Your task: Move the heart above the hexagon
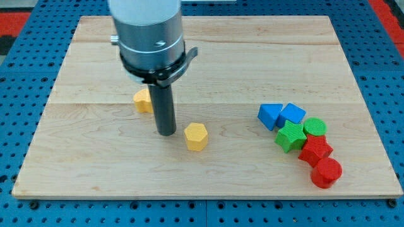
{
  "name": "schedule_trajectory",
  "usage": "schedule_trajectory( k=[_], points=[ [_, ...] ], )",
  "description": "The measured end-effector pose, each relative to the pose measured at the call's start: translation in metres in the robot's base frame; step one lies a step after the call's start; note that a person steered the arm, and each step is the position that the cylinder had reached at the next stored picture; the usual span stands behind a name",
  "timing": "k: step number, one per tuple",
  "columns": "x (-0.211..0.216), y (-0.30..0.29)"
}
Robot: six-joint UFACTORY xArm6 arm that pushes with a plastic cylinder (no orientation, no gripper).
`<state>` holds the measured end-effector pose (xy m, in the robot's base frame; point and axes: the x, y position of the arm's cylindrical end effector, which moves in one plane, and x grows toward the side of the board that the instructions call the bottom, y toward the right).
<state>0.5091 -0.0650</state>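
My tip [166, 133] is down on the wooden board [95, 170]; no claw on this rig, just a plain dark rod, so nothing to open or close and it grips nothing. Tip sits between two yellow blocks: the yellow hexagon [196, 136] just beside it to the view's right & a touch lower, and a second yellow block [143, 99] to the view's upper left, partly hidden behind the rod. That hidden one is prob. the heart, tho the shape can't be made out w/ the rod in front. Can't tell if the rod touches it; tip looks apart from the hexagon by a thin gap. Judgement: the heart needs to end up toward the view's top from the hexagon, so it wants a push to the view's right, and the tip looks parked on the wrong side for that; it'd likely need to get round to the block's left side first w/o nudging the hexagon. Well apart, at the view's right, sits a tight cluster: two blue blocks [281, 115], a green star-ish block [291, 136], a green round one [314, 127], two red blocks [320, 161], all touching or nearly so, out of the way of this job. No brands, labels or writing readable anywhere; the grey arm housing [147, 28] is blank.
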Motion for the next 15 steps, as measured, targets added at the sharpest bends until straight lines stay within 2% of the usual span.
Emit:
schedule_trajectory(
  k=[2,3,4,5,6,7,8,9,10,11,12,13,14,15],
  points=[
    [0.030,0.102],
    [0.019,0.091],
    [0.001,-0.013],
    [-0.008,-0.064],
    [-0.062,-0.064],
    [-0.077,-0.036],
    [-0.102,0.030],
    [-0.125,0.016],
    [-0.137,0.050],
    [-0.137,0.105],
    [-0.097,0.126],
    [-0.056,0.123],
    [-0.088,0.090],
    [-0.046,0.068]
  ],
)
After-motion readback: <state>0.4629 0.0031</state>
